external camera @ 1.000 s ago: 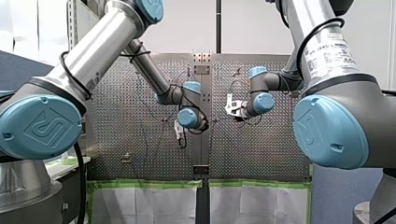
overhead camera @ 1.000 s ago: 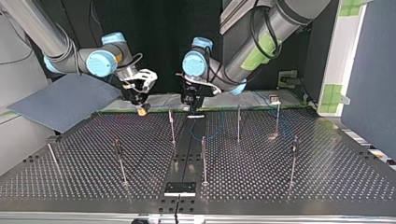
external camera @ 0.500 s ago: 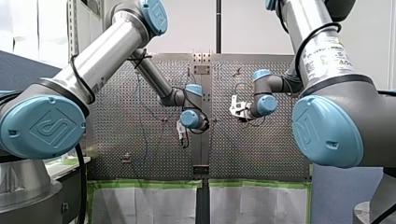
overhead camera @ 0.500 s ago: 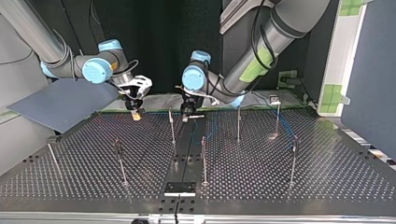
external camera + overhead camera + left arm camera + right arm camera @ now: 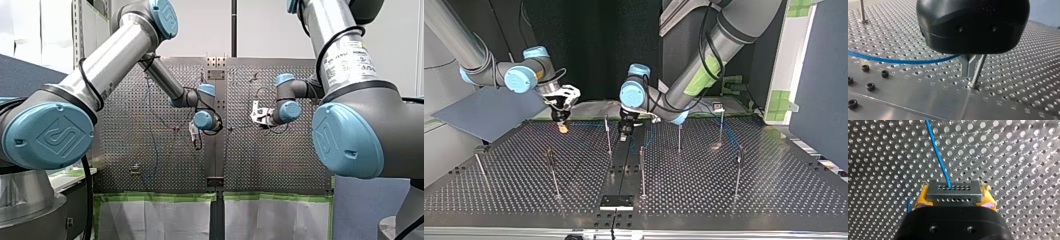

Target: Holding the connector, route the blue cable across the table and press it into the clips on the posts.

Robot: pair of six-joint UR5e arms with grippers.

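Note:
In the right wrist view my right gripper [image 5: 955, 195] is shut on the grey connector [image 5: 953, 193], one yellow pad [image 5: 921, 198] on each end. The blue cable [image 5: 938, 157] leaves the connector ahead of the fingers. At the top view's left this gripper [image 5: 562, 127] hangs just above the plate. My left gripper [image 5: 969, 73] is black, with its metal fingers together right beside a thin post [image 5: 978, 72]. The blue cable [image 5: 898, 60] runs up to the root of those fingers; whether it is pinched I cannot tell. In the top view my left gripper [image 5: 625, 133] sits low at the centre strip.
Several thin posts stand on the perforated plate, among them one [image 5: 607, 136] beside my left gripper, one [image 5: 642, 170] nearer the camera and one [image 5: 679, 136] to its right. Slack blue cable [image 5: 730, 136] lies toward the top view's right. A small black block [image 5: 616, 202] sits at the near edge.
My right gripper has carried the connector toward the top view's left and lower. My left gripper has come down to the plate by the centre strip.

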